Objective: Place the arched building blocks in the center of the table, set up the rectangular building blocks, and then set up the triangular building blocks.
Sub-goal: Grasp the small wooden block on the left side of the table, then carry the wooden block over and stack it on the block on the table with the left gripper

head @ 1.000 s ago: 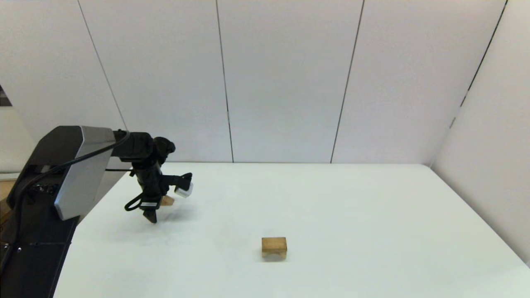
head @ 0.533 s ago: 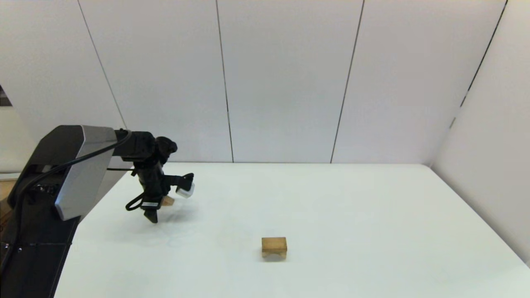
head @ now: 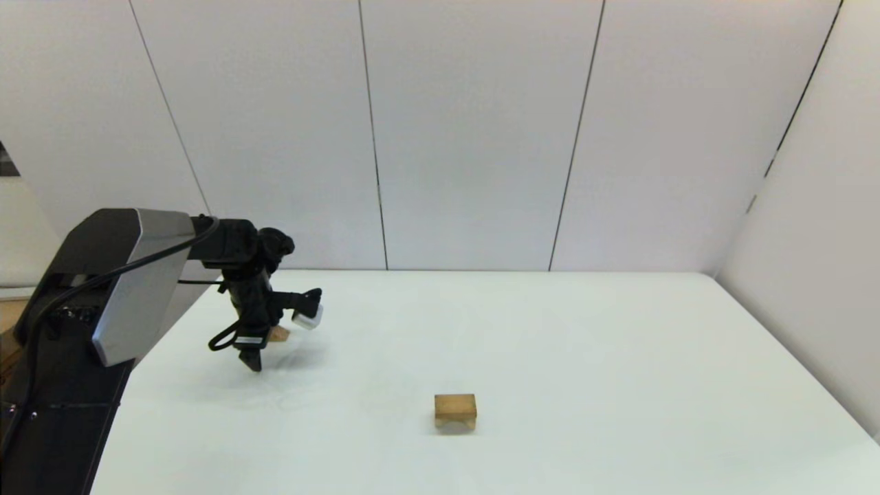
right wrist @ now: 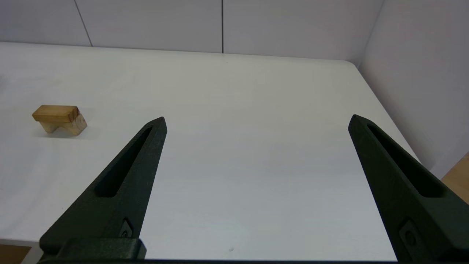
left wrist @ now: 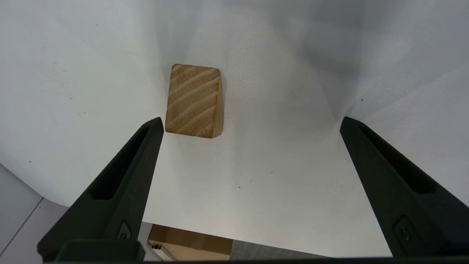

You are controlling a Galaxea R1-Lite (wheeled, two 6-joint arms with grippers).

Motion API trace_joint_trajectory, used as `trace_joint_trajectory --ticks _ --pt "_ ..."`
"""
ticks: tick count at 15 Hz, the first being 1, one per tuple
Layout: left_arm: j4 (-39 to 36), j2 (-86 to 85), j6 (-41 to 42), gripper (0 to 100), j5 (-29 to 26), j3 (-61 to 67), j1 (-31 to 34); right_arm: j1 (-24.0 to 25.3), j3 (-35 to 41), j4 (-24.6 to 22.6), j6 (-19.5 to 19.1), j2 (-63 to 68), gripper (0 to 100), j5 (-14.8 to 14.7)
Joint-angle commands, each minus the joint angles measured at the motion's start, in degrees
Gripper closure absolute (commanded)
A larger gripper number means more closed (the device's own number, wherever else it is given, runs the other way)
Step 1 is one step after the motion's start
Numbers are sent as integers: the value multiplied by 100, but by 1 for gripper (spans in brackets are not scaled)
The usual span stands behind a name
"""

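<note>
Left wrist view has the action: the left claw (left wrist: pixel 249 123) hovers spread wide and empty above a plain light-brown wooden oblong block (left wrist: pixel 193 101), lying flat on the large white tabletop (left wrist: pixel 285 183) near its left edge — one finger (left wrist: pixel 146 143) just beside the block, the block off-centre in the gap. To do this well, I'd say shift sideways until the block sits midway, then descend and close across its narrow sides. Meanwhile the notched light-brown arch block (head: pixel 455 410) stands around mid-tabletop, notch down. Right claw (right wrist: pixel 256 121) waits open, holding nothing, well apart from it. No triangular wedge is in sight.
</note>
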Motion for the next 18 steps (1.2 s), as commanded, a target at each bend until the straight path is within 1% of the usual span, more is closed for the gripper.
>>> trace_joint_trajectory --ticks 1,2,3,15,18 --pt "16 16 44 0 8 -1 1 2 9 2 -3 -1 0 2" --pt "16 16 44 0 0 -1 1 2 9 2 -3 -1 0 2" --pt "25 16 44 100 -9 -1 1 2 9 2 -3 -1 0 2" --pt "-28 16 -18 100 -18 -1 1 2 9 2 -3 -1 0 2" --pt "-28 -186 -9 100 -132 -1 -25 2 9 2 -3 -1 0 2"
